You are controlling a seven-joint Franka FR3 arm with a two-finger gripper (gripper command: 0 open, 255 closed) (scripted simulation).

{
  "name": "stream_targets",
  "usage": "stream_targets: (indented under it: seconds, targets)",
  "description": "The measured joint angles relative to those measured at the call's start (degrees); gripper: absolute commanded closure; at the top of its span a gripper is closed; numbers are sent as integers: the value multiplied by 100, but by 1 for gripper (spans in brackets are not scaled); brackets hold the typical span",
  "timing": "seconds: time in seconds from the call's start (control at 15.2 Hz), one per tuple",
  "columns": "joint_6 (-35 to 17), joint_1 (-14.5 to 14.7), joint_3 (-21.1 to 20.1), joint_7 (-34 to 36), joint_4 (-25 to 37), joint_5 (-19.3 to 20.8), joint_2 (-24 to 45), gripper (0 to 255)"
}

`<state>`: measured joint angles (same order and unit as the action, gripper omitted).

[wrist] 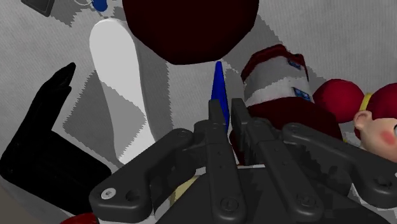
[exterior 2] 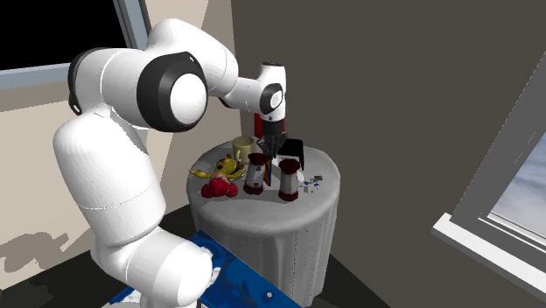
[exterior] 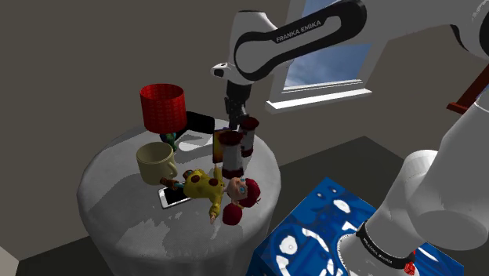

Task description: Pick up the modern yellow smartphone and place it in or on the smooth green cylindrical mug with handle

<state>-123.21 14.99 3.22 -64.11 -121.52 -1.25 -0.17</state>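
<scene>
We see the white arm [exterior: 313, 35] reach from the shoulder view's right, over its stand [exterior: 313, 235], a box patterned in blue and white, and out above a round tabletop [exterior: 117, 204] draped in pale grey cloth. At the far left of the tabletop stands a red drum-shaped shade [exterior: 163, 107]. Nearer to us a doll [exterior: 205, 184] in a yellow dress with red spots lies on its back, its red-haired head toward the near right edge. Just left of the doll sits the mug [exterior: 154, 162], which looks cream or pale yellow here, upright, with its handle turned toward the doll. Two red-and-white canisters stand to the right of the middle, one nearer [exterior: 231, 154] and one farther [exterior: 249, 135], with a black block [exterior: 200, 121] lying to the left of them at the far side.

The gripper [exterior: 234, 125] hangs pointing down above the far part of the tabletop, close over the canisters. In the wrist view we find the jaws drawn together, with only a thin slit between them, and the thin, blue-edged smartphone standing in it.

The yellow smartphone stands on edge, just beside the canisters. It is clear of the doll, and it is at the gripper's jaws.
</scene>
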Motion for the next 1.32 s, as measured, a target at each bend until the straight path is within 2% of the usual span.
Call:
stream_targets:
  seconds: [1.32]
  targets:
    - [1529,9,-11,42,1055,33,-385,255]
